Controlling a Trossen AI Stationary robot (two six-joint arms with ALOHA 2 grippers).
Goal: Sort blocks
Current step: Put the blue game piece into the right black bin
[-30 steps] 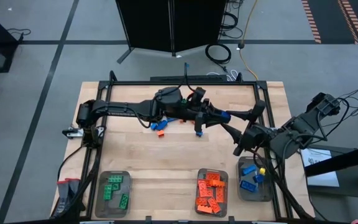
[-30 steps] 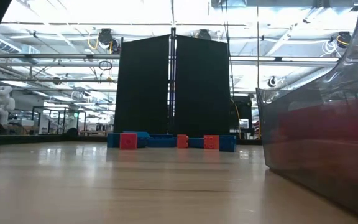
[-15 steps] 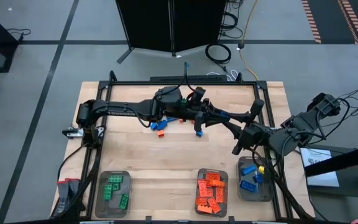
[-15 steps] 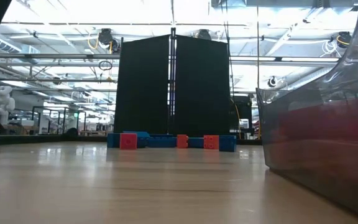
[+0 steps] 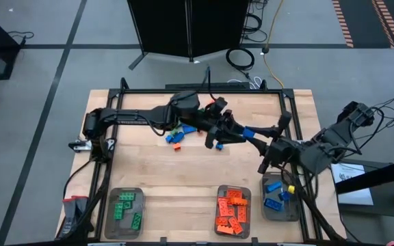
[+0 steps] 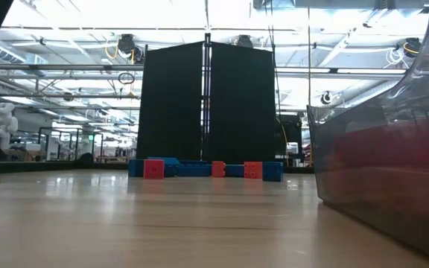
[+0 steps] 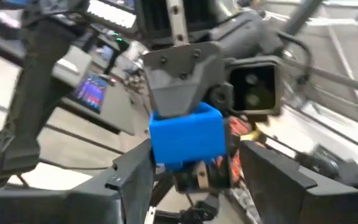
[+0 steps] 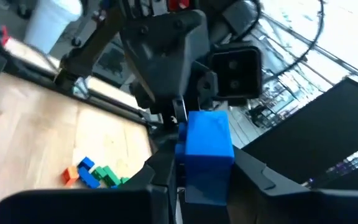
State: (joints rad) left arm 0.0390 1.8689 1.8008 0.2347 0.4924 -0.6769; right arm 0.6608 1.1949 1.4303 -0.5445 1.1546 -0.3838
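Right gripper (image 8: pixel 207 186) pinches a light, rigid, slick blue brick (image 8: pixel 207 152) by its flat sides; left gripper (image 7: pixel 194 180) stands open around it.

High view: straight down over the whole table (image 5: pixel 183 174). Low view: level at tabletop height, close against a clear tray (image 6: pixel 393 171), facing the far edge. Wrist views: facing each other closely, sharing one blue block (image 7: pixel 187 135).
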